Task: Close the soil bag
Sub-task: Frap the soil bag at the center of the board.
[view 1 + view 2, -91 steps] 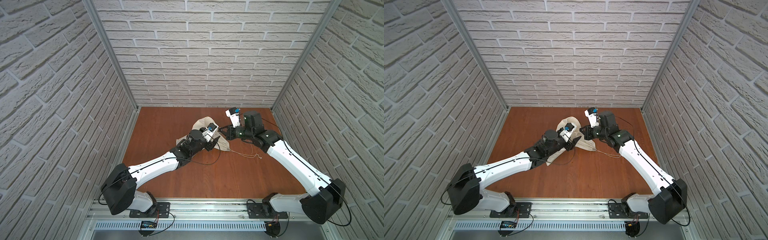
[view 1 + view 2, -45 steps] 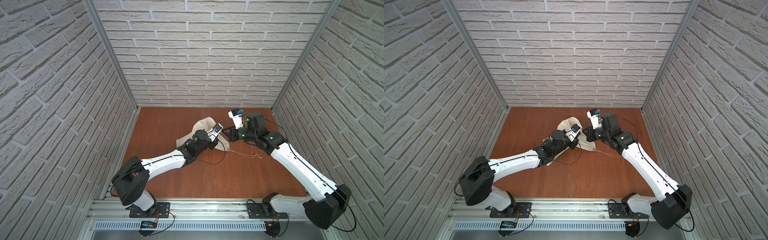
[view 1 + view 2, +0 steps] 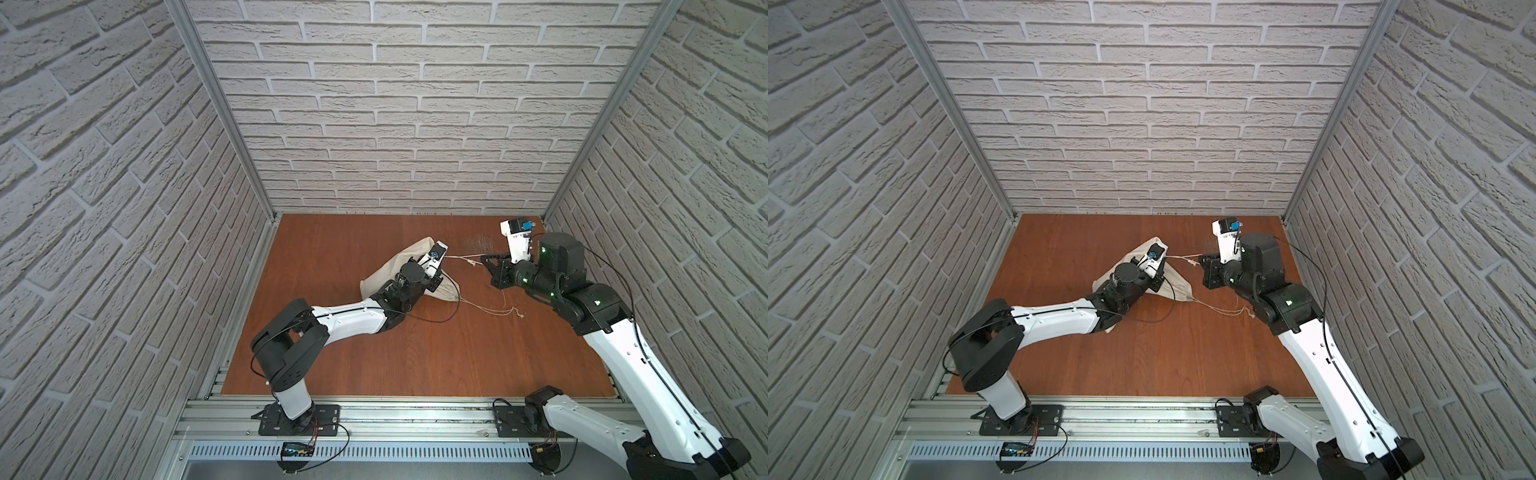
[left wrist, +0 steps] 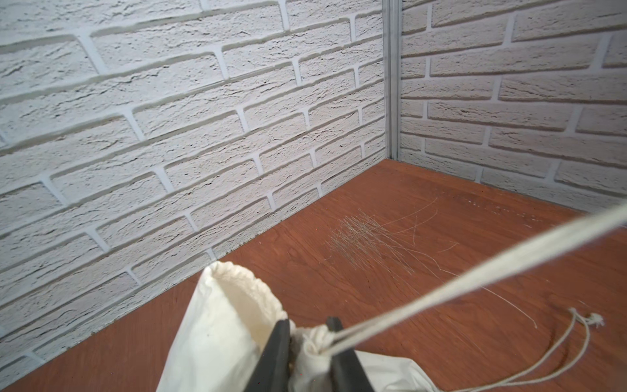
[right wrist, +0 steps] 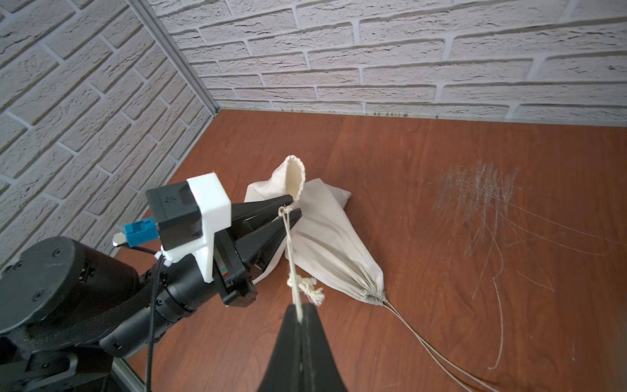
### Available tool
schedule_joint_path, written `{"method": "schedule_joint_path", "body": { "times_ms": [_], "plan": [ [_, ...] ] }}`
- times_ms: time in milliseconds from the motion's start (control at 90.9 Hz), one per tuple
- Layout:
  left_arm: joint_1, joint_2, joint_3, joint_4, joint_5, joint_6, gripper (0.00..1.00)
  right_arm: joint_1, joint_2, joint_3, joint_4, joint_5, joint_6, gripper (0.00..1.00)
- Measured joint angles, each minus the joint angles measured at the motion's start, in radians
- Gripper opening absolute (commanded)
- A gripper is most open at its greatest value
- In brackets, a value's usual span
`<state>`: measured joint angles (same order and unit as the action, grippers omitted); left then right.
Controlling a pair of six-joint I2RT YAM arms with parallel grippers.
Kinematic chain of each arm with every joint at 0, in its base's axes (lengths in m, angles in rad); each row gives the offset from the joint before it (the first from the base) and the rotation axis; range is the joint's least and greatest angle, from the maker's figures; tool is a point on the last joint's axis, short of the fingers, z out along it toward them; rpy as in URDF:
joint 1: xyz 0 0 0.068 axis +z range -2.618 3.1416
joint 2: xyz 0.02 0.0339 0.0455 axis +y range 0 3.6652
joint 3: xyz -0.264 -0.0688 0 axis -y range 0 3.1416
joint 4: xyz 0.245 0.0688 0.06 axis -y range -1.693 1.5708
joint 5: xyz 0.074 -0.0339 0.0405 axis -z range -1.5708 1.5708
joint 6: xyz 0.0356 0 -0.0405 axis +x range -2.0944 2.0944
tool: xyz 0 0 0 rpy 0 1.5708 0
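Where the brown table fills both top views, the bag is found near its middle, toward the back wall, partly hidden under the left arm. The bag's gathered neck is pinched between the jaws of the left gripper (part of the hemmed mouth is seen gaping beside them). From that neck a cord is stretched taut rightward, above the table. It is clamped just past its frayed knot by the right gripper, whose jaws are pressed together on it. Nearer the robot's base, a second cord is trailed slack across the table from the bag's other gathered end.
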<state>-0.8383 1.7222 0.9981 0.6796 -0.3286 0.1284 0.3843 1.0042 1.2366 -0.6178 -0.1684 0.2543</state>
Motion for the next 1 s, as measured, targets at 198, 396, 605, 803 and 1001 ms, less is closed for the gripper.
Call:
{"method": "schedule_joint_path", "body": {
  "times_ms": [198,396,605,803,1001],
  "plan": [
    [0.033,-0.011,-0.076,-0.031,-0.126,-0.105,0.30,-0.017,-0.006,-0.005,0.004,-0.018,0.010,0.03],
    [0.128,-0.158,-0.251,-0.131,-0.231,-0.183,0.47,-0.017,0.054,-0.020,0.075,-0.121,0.038,0.03],
    [0.128,-0.216,-0.271,-0.182,-0.186,-0.135,0.83,-0.038,0.094,-0.019,0.170,-0.134,0.047,0.03],
    [0.084,-0.298,-0.270,-0.209,-0.019,-0.066,0.98,-0.043,0.093,-0.019,0.192,-0.121,0.041,0.03],
    [0.065,-0.340,-0.173,-0.235,0.186,-0.001,0.98,-0.043,0.090,-0.019,0.192,-0.108,0.036,0.03]
  ]
}}
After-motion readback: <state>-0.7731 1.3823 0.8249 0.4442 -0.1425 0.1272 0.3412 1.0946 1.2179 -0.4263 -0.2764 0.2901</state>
